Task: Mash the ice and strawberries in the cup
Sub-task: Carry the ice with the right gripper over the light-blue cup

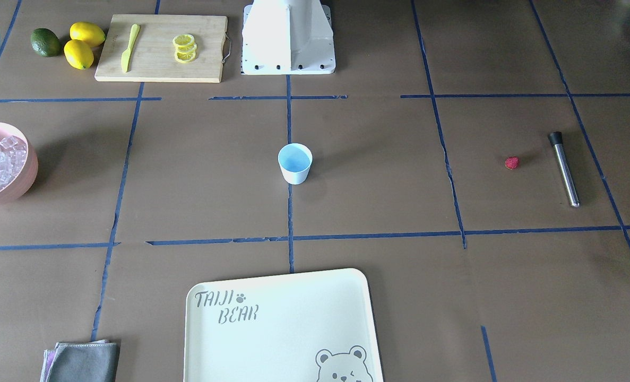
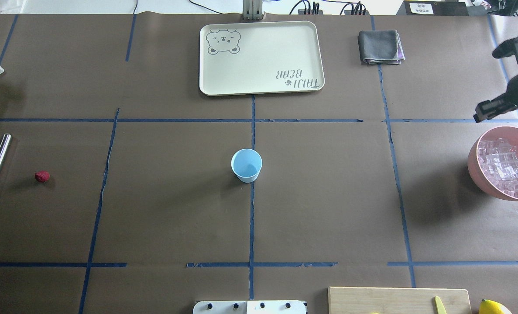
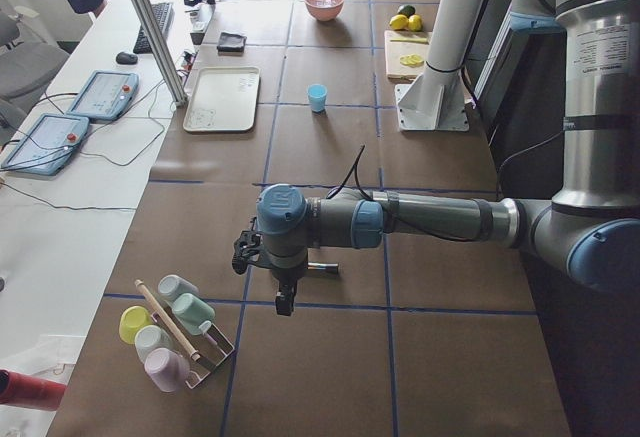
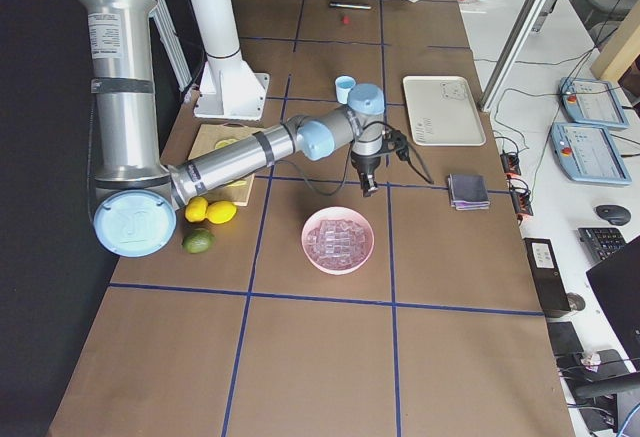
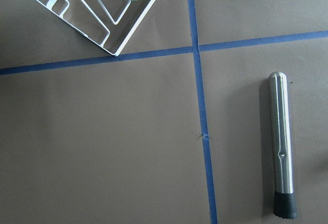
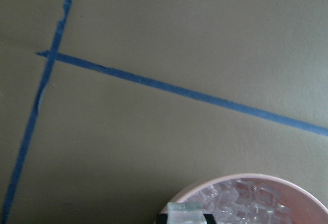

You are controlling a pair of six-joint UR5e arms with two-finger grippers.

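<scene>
The right gripper hangs over the pink bowl at my right end of the table. In its wrist view the fingertips are pinched onto a single clear ice cube. The rest of the ice is heaped in the bowl, whose rim is cut off by the frame edge in both table views. The left gripper hangs over the table's far left end, and I cannot tell whether it is open or closed. Its wrist camera looks down on a steel muddler with a black tip, and on a corner of a white wire rack holding pastel cups. The light-blue cup stands upright at the table's centre, on a blue tape line. Bare brown surface surrounds it, giving wide room toward the bowl on one side and the strawberry on the other. The berry lies well apart from the cup, just beside the muddler. Across the table from the arms sits a cream tray printed "TAIJI BEAR" with a paw mark and a bear's face. A folded grey cloth lies near it. By the robot's base, a wooden cutting board carries a yellow knife and lemon slices. Two lemons and a dark green fruit sit beside the board. The labels on the arms are too small to read.
</scene>
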